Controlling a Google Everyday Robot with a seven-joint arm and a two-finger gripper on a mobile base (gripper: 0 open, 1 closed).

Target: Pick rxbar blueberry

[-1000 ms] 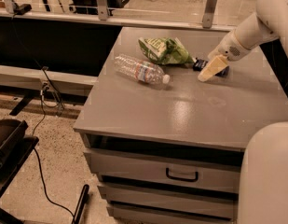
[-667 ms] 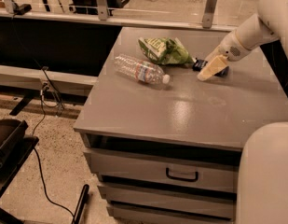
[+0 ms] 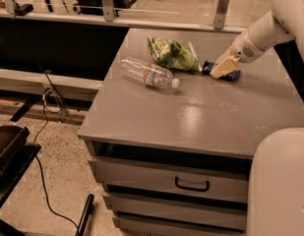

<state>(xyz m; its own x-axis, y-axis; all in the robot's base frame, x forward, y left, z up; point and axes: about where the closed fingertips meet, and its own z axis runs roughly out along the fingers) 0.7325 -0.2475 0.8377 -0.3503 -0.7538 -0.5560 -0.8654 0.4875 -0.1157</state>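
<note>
Camera view: claw (image 3: 223, 68) sits over rxbar blueberry (image 3: 233, 76) at bench's (image 3: 200, 117) two o'clock; it is closed. Flat wrapper could slip free, or green snack bag (image 3: 172, 54) at its nine o'clock could snag.

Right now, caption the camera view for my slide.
Gripper over the rxbar blueberry, green bag and water bottle alongside.
</note>
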